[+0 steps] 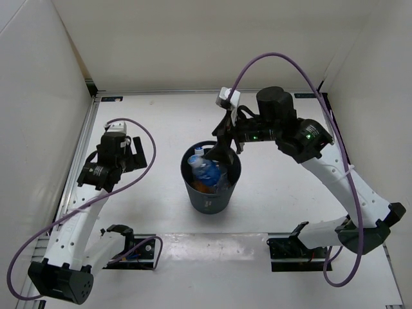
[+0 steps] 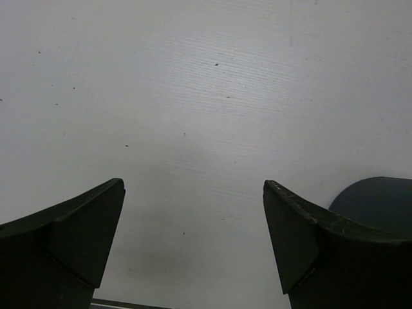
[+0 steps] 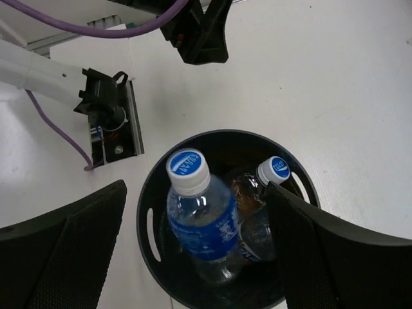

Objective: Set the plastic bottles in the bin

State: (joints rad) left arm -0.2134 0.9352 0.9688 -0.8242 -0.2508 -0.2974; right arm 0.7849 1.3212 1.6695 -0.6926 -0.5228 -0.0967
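Observation:
The dark grey bin (image 1: 207, 199) stands mid-table. In the right wrist view its rim (image 3: 147, 212) rings a clear bottle with a blue label and white-blue cap (image 3: 201, 225), standing tilted. Beside it lie a second capped bottle (image 3: 273, 171) and an orange-brown bottle (image 3: 248, 196), partly hidden. From above, the blue-label bottle (image 1: 205, 168) and an orange bottle (image 1: 205, 187) show inside the bin. My right gripper (image 3: 195, 188) (image 1: 222, 151) hangs open over the bin's far-right rim, holding nothing. My left gripper (image 2: 193, 183) (image 1: 135, 156) is open over bare table, left of the bin (image 2: 380, 201).
White walls close in the table on the left, back and right. The arm bases (image 1: 132, 248) (image 1: 302, 248) sit at the near edge. In the right wrist view the left arm's gripper (image 3: 201, 32) and its purple cable (image 3: 58, 132) appear beyond the bin.

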